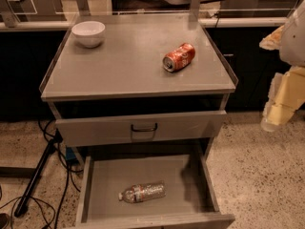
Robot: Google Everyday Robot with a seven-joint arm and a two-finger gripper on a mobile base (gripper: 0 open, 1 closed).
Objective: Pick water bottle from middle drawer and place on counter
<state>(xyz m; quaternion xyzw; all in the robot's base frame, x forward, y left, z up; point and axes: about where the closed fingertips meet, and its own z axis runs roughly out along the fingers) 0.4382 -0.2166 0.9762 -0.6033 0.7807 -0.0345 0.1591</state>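
Camera view shows the water bottle (142,192) lying sideways in the open middle drawer (102,175); the tool (274,113) hangs far right, well apart (its grip I cannot tell); approach seems pending, then a descent; tabletop (128,63) later.

The arm (296,37) shows at the right edge: a rounded white shell up top, then blocky pale-yellow segments forming the gripper (279,109), ending in a small whitish rounded tip
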